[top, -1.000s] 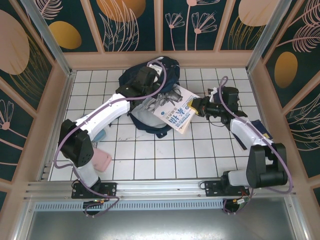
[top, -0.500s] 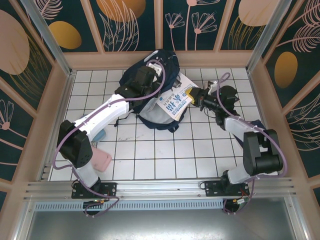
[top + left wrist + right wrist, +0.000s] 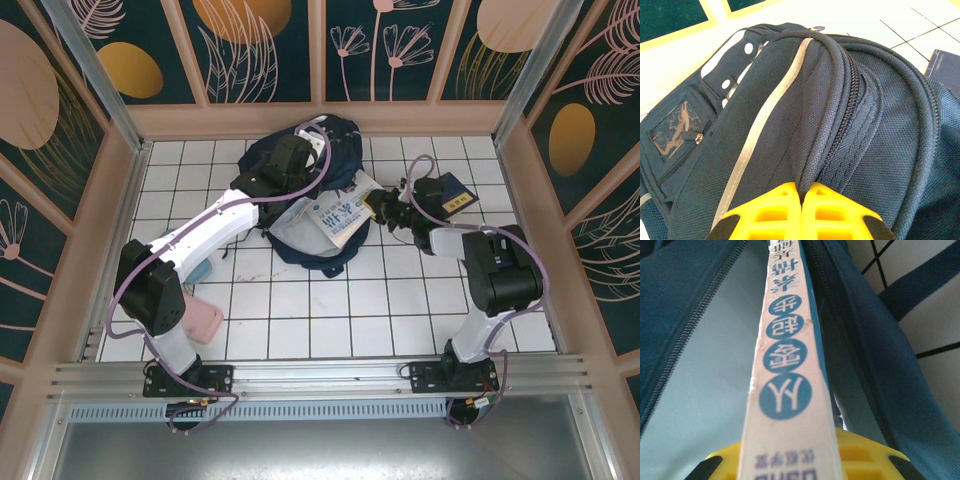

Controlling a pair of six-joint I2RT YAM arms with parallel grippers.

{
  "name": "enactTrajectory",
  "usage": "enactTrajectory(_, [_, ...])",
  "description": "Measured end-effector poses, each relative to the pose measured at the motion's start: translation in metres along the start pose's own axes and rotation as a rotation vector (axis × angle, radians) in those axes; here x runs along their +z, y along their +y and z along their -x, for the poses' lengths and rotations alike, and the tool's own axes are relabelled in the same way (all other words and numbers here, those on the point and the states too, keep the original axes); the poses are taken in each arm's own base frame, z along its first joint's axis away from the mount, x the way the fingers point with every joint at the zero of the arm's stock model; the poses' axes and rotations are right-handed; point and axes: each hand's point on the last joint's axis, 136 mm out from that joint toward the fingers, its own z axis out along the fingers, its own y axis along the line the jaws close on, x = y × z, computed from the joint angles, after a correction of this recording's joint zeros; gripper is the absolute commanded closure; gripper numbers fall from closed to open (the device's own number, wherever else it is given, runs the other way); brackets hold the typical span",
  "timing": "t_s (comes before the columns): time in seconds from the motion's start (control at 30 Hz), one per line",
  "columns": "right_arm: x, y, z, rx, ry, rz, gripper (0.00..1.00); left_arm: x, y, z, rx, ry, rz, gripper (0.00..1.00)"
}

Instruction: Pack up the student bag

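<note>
Book point(image 3: 340, 218) in right gripper point(image 3: 373, 207), partly inside student bag point(image 3: 340, 135)

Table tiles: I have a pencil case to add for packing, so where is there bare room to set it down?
Barest: the near-centre tiles between the left arm and right arm, in front of the student bag. Also the far-left tiles between wall and bag. Crowded: the bag's mouth, where the workbook sits, and beside the pink item.

Left arm point(image 3: 205, 230) stretched forward, left gripper point(image 3: 801, 192) pinched shut on the bag point(image 3: 765, 115); right arm point(image 3: 495, 275) folded inward toward centre, right gripper point(image 3: 790, 460) clamped on a book point(image 3: 787, 355).
</note>
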Motion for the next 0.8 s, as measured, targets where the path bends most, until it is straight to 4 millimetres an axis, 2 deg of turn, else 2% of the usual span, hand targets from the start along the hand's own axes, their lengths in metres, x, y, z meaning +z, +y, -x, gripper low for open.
enactTrajectory(0.17, [0.032, 0.028, 0.001, -0.048, -0.01, -0.002, 1.0, 0.0, -0.001, 0.0, -0.008, 0.0, -0.004, 1.0])
enactTrajectory(0.27, [0.048, 0.039, 0.001, -0.043, -0.022, 0.018, 1.0, 0.0, -0.001, 0.0, -0.013, 0.001, -0.008, 1.0])
enactTrajectory(0.37, [0.063, 0.036, 0.006, -0.021, -0.059, 0.013, 1.0, 0.0, -0.001, 0.0, -0.022, 0.001, -0.014, 1.0])
enactTrajectory(0.57, [0.089, 0.011, 0.02, 0.073, -0.197, -0.003, 1.0, 0.0, -0.003, 0.0, -0.036, 0.003, -0.027, 1.0])
enactTrajectory(0.73, [0.1, 0.016, 0.023, 0.104, -0.293, 0.02, 1.0, 0.005, -0.005, -0.004, -0.039, 0.011, -0.033, 1.0])
enactTrajectory(0.77, [0.104, 0.019, 0.023, 0.109, -0.301, 0.026, 0.98, 0.006, -0.005, -0.004, -0.04, 0.013, -0.033, 1.0])
enactTrajectory(0.8, [0.109, 0.021, 0.021, 0.114, -0.303, 0.032, 0.92, 0.008, -0.005, -0.005, -0.041, 0.016, -0.032, 1.0])
